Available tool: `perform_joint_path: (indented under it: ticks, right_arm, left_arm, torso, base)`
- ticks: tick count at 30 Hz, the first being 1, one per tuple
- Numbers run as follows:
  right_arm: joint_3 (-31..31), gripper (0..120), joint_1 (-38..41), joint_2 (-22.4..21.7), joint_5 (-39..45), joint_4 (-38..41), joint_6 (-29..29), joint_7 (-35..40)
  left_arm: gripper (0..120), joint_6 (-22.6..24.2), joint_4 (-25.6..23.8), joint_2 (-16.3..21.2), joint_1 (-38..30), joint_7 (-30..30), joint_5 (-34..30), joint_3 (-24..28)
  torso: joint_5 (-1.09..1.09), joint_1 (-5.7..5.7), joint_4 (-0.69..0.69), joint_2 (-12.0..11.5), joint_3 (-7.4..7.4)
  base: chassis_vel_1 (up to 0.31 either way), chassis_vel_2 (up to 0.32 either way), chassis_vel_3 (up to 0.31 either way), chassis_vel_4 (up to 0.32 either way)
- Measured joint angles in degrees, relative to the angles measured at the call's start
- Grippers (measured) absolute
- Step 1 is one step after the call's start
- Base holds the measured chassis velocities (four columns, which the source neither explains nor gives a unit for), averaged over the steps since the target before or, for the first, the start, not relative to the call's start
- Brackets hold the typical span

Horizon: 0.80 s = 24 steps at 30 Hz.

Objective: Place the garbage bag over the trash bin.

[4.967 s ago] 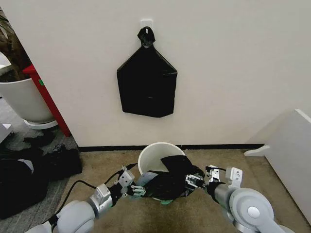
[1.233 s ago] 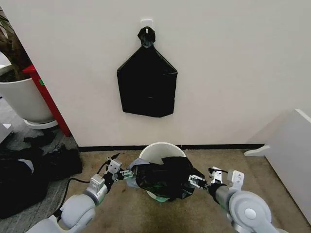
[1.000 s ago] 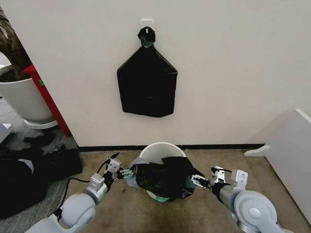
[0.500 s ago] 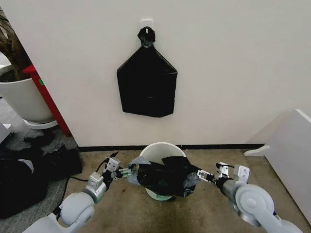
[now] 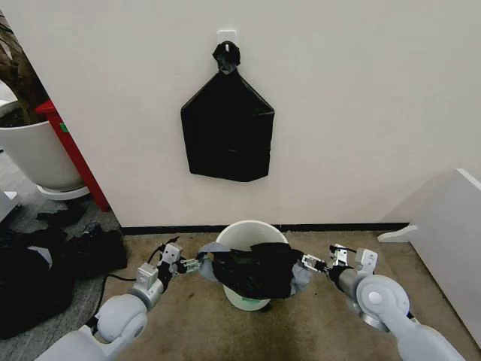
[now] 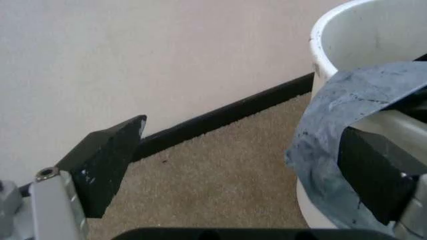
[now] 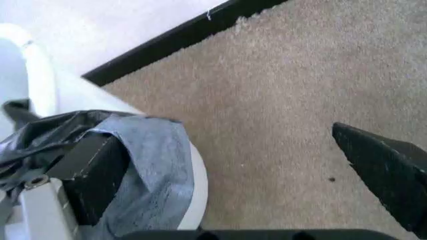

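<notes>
1. The trash bin (image 5: 242,235) stood on the carpet (image 5: 195,323) at the lower centre of the head view, just in front of the wall's black baseboard (image 5: 342,226).
2. The garbage bag (image 5: 252,272) lay across the near half of the bin's mouth, stretched sideways; its ends looked greyish where pulled taut, and the far part of the rim remained bare.
3. The left hand (image 5: 192,264) was at the lower left of the bin. Its fingers were spread wide, one finger (image 6: 370,175) hooked inside the bag's stretched edge, the other finger (image 6: 107,160) free over the carpet.
4. The right hand (image 5: 311,262) was at the lower right of the bin, likewise spread, with one finger (image 7: 90,170) inside the bag's edge and the other (image 7: 390,170) clear of it.
5. A flat black bundle of bags (image 5: 228,128) hung on the wall at upper centre.
</notes>
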Motion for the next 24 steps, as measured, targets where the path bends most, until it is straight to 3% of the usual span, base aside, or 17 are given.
perform_joint_path:
  ticks: [13, 24]
  right_arm:
    - [-0.1, 100, 1.38, 1.91, -3.13, -1.6, 1.15, -3.09]
    - [-0.22, 100, 2.35, 2.6, -4.1, -6.71, 1.34, -7.28]
  left_arm:
    - [100, 0.05, 0.89, -2.37, -0.4, -4.5, -2.19, -0.59]
    - [100, 0.69, 5.0, -4.49, -0.9, -4.2, -1.74, 0.82]
  torso:
    - [0.0, 0.0, 0.0, 0.0, 0.0]
    - [0.0, 0.0, 0.0, 0.0, -0.01]
  base:
    - [0.0, 0.0, 0.0, 0.0]
    - [0.0, 0.0, 0.0, 0.0]
